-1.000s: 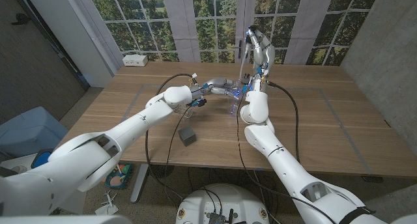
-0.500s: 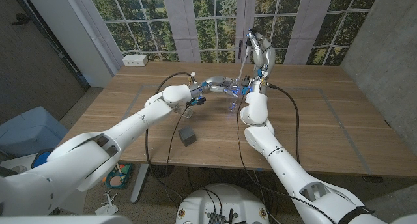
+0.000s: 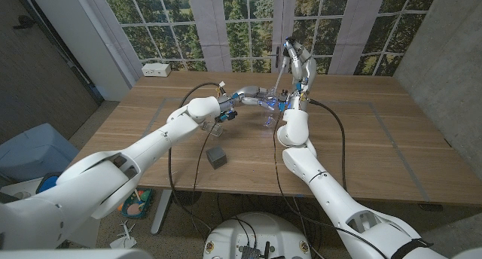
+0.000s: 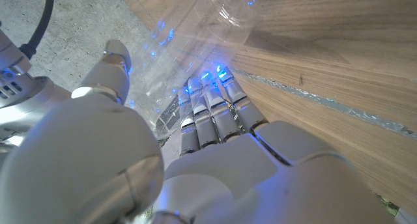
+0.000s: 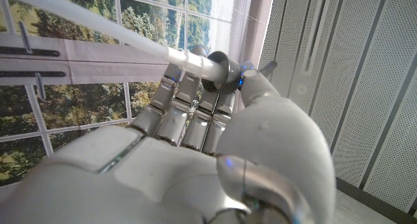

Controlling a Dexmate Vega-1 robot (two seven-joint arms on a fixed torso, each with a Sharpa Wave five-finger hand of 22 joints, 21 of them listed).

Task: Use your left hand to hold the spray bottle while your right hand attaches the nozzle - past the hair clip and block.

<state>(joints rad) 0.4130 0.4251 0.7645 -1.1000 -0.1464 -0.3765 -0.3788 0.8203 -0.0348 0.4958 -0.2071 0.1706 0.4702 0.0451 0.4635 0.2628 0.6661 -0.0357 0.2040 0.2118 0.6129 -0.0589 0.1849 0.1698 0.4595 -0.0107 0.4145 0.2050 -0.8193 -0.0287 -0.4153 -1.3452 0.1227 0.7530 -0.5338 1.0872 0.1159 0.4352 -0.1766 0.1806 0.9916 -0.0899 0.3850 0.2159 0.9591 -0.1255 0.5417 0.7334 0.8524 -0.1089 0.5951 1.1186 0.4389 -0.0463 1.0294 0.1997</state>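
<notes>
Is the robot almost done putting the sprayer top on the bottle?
Not yet, about halfway. Done: the left hand already grips the clear spray bottle on the table, its mouth open. In hand: the right hand holds the nozzle raised above the bottle, its white tube hanging out. Left: lower the tube into the mouth and fasten the nozzle on.

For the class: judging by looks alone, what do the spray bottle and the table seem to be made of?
Spray bottle: likely clear, glossy plastic; the wood grain shows through it in the left hand.
Table: wood or wood veneer, matte; visible grain and plank lines.
</notes>
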